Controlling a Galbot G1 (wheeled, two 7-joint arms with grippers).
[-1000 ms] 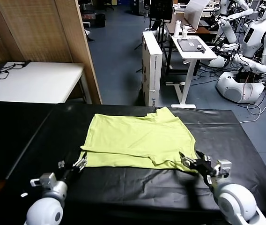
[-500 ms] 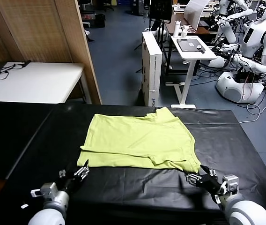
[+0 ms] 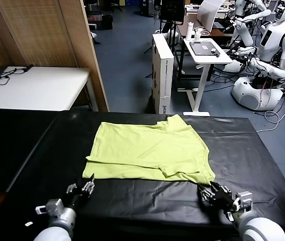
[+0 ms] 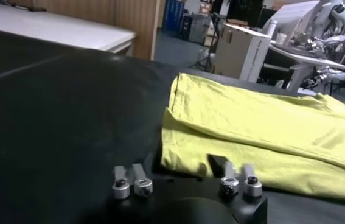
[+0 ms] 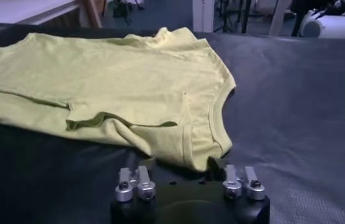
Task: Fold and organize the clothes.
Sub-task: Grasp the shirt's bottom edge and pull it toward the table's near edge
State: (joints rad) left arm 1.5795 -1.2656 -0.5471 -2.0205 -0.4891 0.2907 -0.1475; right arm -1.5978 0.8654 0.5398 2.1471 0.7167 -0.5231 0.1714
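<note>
On the black table (image 3: 243, 145), both grippers (fingers spread, empty) have come down by the folded T-shirt (image 3: 150, 150).

T-shirt (image 3: 150, 151) lies flat mid-worktop (image 3: 243, 145). Left gripper (image 3: 82, 190) just before its near-left corner; right gripper (image 3: 217, 194) just before its near-right corner. Neither touches it.
</note>
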